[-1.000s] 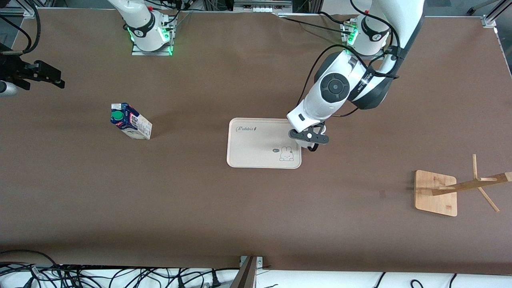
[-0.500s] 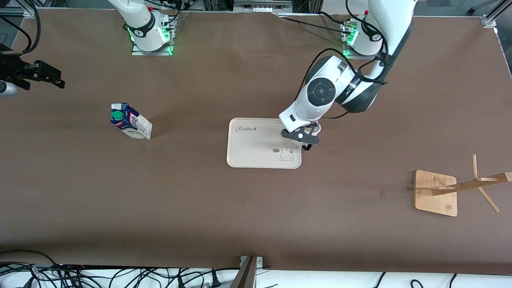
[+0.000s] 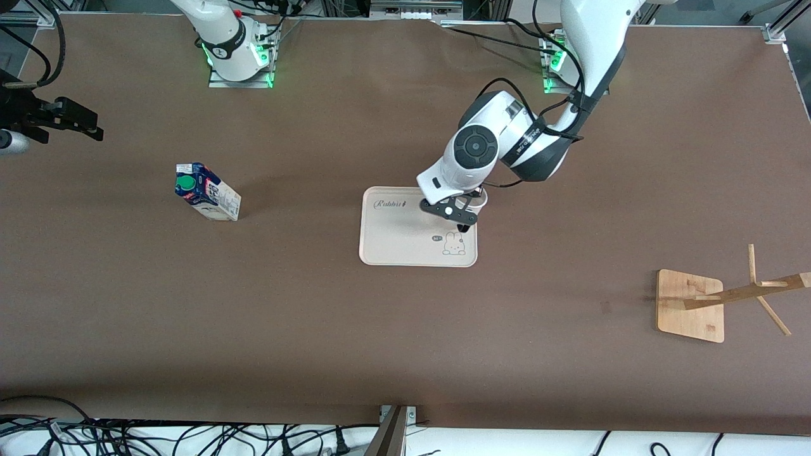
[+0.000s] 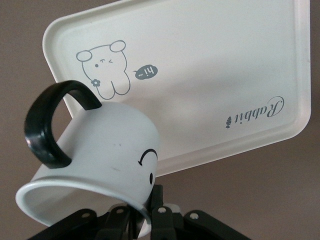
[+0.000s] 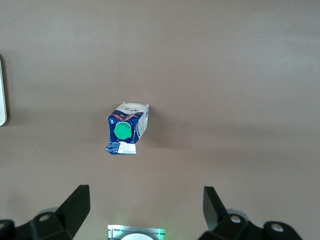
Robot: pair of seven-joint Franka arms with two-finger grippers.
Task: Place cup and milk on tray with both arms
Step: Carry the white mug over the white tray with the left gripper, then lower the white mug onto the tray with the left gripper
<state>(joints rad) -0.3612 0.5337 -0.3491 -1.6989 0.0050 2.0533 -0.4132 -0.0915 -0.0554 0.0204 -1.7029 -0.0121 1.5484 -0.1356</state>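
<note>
while left tool [image 3: 467,214] pinches cup [image 4: 95,155] over tray [image 3: 393,244] | right tool [image 5: 145,205] spread | rack [image 3: 694,304] apart

High front camera facing the arms; both wrist views downward, sharing tray [image 3: 393,231].

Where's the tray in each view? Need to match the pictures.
Front view: tray at mid-table, the left claw holding the cup over its edge toward the left arm's end.
Left wrist view: tray fills most of the picture, under the cup.
Right wrist view: only a sliver of tray at the picture's edge.
Shared landmark: the brown table.
</note>
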